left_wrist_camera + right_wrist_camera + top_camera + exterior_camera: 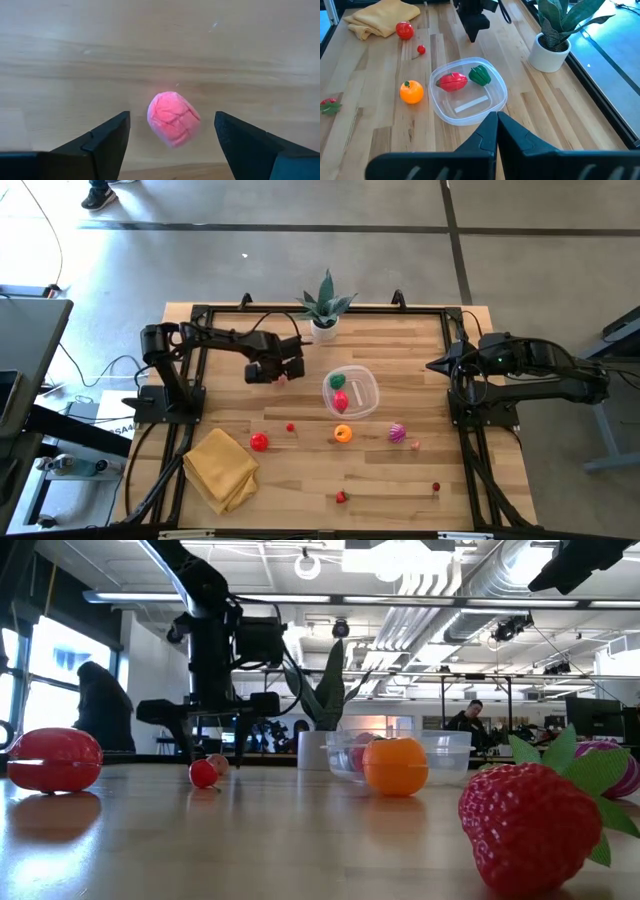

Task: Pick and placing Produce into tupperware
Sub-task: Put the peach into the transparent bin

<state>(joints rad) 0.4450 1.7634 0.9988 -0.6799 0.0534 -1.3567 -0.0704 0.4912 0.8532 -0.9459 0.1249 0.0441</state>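
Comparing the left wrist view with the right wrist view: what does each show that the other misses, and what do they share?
Only the left wrist view shows the pink produce piece lying on the table between the open left gripper fingers, untouched. Only the right wrist view shows the tupperware holding a red piece and a green piece, plus the orange, yellow cloth, potted plant and the shut right gripper. Both show the wooden table.

Bright overhead light, glare on wooden table, low view's near strawberry blurred w/ soft shadows.
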